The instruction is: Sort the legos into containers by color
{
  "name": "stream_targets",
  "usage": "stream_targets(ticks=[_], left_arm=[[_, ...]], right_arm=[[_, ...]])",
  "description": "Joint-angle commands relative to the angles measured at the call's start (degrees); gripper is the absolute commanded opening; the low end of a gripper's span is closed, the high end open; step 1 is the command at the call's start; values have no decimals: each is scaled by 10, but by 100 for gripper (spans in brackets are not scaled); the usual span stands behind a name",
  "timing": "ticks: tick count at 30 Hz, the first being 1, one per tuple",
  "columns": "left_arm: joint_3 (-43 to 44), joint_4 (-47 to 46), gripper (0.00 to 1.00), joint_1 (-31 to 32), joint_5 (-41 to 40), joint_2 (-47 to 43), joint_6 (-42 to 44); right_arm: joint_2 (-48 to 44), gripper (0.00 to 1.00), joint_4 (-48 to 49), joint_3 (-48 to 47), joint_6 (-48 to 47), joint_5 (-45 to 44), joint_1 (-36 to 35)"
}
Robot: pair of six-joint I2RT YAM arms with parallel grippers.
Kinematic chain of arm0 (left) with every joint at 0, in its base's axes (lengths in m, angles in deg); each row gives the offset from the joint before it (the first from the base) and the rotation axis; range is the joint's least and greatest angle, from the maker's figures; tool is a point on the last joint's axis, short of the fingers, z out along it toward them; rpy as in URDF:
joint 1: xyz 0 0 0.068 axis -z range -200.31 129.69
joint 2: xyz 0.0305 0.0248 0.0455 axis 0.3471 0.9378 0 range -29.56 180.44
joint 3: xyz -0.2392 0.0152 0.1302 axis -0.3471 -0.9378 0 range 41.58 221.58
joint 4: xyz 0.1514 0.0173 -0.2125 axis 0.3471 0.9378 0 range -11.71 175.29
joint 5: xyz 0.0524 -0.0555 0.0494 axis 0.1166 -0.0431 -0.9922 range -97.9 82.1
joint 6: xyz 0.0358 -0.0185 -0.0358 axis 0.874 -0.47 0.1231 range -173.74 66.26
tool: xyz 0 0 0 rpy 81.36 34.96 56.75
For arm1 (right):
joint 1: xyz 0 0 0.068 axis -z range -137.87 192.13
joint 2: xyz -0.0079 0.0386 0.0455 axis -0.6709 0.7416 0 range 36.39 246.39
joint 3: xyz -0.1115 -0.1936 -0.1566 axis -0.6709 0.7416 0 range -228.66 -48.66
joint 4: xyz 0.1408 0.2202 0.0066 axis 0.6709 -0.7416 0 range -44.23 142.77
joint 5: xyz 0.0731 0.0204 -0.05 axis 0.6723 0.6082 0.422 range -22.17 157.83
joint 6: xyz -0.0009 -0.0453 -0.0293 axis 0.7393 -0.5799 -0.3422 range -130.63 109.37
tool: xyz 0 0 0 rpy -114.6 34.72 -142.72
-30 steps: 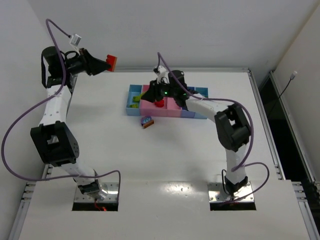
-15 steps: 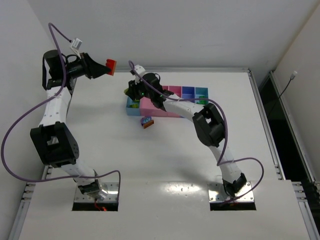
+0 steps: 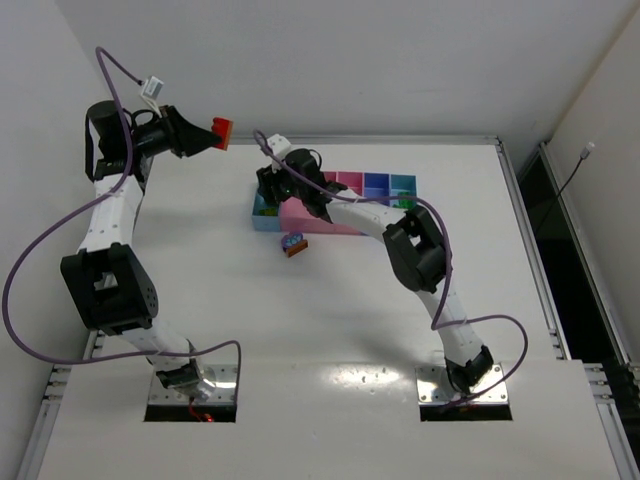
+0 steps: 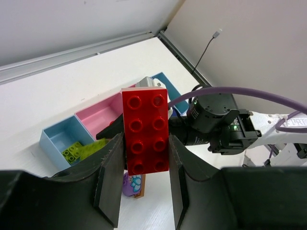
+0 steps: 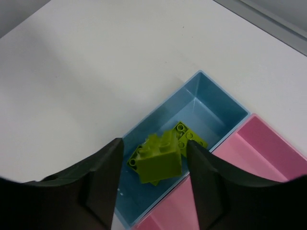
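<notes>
My left gripper (image 3: 212,134) is raised high at the far left and shut on a red lego (image 3: 221,129); in the left wrist view the red lego (image 4: 145,129) sits between both pads (image 4: 112,172). My right gripper (image 3: 270,186) hovers over the left light blue container (image 3: 258,222). In the right wrist view it (image 5: 153,147) is open, with a blurred green lego (image 5: 160,160) loose between the jaws above other green legos (image 5: 192,139) in that container (image 5: 211,96). A purple lego (image 3: 294,244) lies on the table in front of the containers.
The pink container (image 3: 300,218) is next to the light blue one, then a periwinkle one (image 3: 376,183) and a light blue end container (image 3: 403,183). The right arm lies across the row. The table's back edge and wall are just behind.
My right gripper has swung left from over the pink container to over the left light blue one. The left gripper with the red lego has hardly moved.
</notes>
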Motion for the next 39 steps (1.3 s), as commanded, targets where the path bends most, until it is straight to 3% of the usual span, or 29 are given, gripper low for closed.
stream_targets(ticks=[1, 7, 9, 15, 16, 19, 22, 26, 33, 39], left_arm=[[1, -26, 0, -5, 9, -13, -7], [1, -26, 0, -5, 9, -13, -7], [1, -26, 0, -5, 14, -13, -7], [-10, -26, 0, 32, 41, -2, 11], [-16, -26, 0, 39, 41, -2, 11], [-23, -26, 0, 71, 74, 4, 18], [-41, -32, 0, 107, 135, 14, 13], [-54, -37, 0, 178, 192, 35, 0], [-15, -3, 0, 258, 240, 74, 8], [24, 3, 0, 286, 246, 98, 1]], right_arm=[[2, 60, 17, -4, -10, -3, 0], [-18, 61, 23, 17, -21, -3, 0], [-59, 61, 23, 46, -27, 43, 15], [-219, 60, 71, 204, 36, 307, 75], [-265, 62, 84, 227, 76, 368, 84], [-333, 69, 129, 305, 155, 439, 113], [-409, 69, 168, 375, 214, 471, 140], [-473, 69, 214, 430, 220, 482, 148], [-501, 69, 267, 487, 287, 498, 160], [-506, 69, 279, 515, 293, 504, 165]])
